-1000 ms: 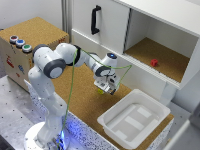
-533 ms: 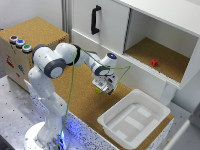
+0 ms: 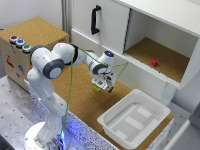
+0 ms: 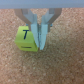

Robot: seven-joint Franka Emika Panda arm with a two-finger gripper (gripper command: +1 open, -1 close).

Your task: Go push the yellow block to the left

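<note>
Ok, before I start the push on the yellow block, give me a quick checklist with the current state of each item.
1. Yellow block in sight: ok, both views show it.
2. Pincer down at block height on the cork surface: ok.
3. Pincer beside the block, not above it: ok, wrist view shows it alongside.
4. Fingers actually touching the block: cannot tell.
5. Pincer shut for pushing: ok, fingers look together.
6. White bin away from the block: ok.

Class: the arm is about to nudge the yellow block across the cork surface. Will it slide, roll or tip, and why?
The yellow block looks flat-sided and squat, so it will probably slide rather than roll. The cork surface looks grainy, so expect some drag and maybe a slight twist. Being smaller than the gripper beside it, it is likely light and easily moved.
</note>
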